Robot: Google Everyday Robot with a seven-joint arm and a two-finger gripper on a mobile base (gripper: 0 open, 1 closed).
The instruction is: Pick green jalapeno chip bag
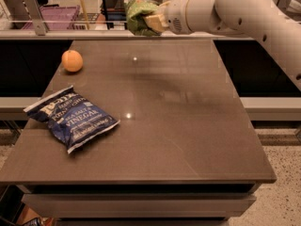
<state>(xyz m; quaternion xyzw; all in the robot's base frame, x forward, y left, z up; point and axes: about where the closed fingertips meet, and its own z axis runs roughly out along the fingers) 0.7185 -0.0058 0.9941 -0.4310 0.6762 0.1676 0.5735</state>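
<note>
The green jalapeno chip bag is crumpled in my gripper, held in the air above the far edge of the brown table. The gripper is shut on the bag; a pale finger presses against its right side. My white arm reaches in from the upper right.
A dark blue bag lettered "VINEGAR" lies flat at the table's front left. A round orange fruit sits at the far left. A counter rail and shelving run behind the table.
</note>
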